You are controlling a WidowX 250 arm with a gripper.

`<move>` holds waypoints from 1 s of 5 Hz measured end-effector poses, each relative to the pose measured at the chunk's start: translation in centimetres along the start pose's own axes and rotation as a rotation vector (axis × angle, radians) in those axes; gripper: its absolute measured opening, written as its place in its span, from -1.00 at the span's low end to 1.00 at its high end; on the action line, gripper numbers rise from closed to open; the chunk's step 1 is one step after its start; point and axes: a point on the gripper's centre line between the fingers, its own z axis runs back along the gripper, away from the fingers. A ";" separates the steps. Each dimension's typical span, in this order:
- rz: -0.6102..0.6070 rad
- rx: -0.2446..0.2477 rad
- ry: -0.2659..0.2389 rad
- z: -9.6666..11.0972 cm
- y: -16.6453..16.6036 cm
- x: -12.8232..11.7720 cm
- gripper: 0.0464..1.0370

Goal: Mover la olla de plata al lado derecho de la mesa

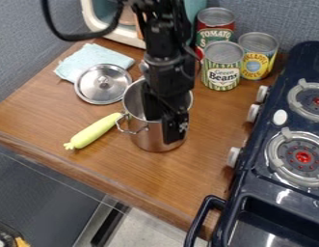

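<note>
Black gripper [163, 126] at the mouth of a silver metal pot [146, 140] on a brown wooden table [126, 174].
The gripper hangs down over the pot's mouth and in front of its near wall; how wide the jaws stand, and whether they pinch the rim, I cannot tell. The pot stands upright near the middle of the table, its wire handle [131, 130] on the left side of the view. Just beside that handle lies a yellow-green toy vegetable [92, 133], slanting down and left. Above it, a round silver lid [96, 91] with a knob partly overlaps a pale blue cloth [91, 57]. Beyond the pot, up and right, three cans stand grouped: red [200, 39], green-striped [220, 72] and yellow-and-blue [256, 65]. A dark blue toy stove [268, 190] runs along the right.
</note>
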 end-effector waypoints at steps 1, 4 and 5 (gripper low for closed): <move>0.013 0.061 -0.060 2.5 0.3 0.1 0.93; 0.290 0.184 -0.118 8.6 1.4 -3.4 0.93; 0.417 0.179 -0.112 8.4 1.8 -3.9 0.93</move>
